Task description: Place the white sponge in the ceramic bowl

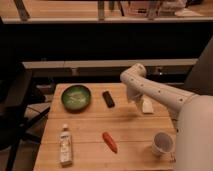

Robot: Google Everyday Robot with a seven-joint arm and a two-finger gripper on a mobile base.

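The white sponge [147,106] lies on the wooden table [90,130] near its right edge. The ceramic bowl [76,97], dark green with a lighter mottled inside, sits at the table's back left. My gripper [138,101] hangs down from the white arm [160,95], right beside the sponge on its left and close above the tabletop. The gripper's tip partly merges with the sponge in this view, so I cannot tell whether they touch.
A black rectangular object [108,98] lies between the bowl and the sponge. An orange carrot [109,141] lies at front centre, a white bottle [65,145] at front left, a white cup [162,143] at front right. A dark chair [12,110] stands left of the table.
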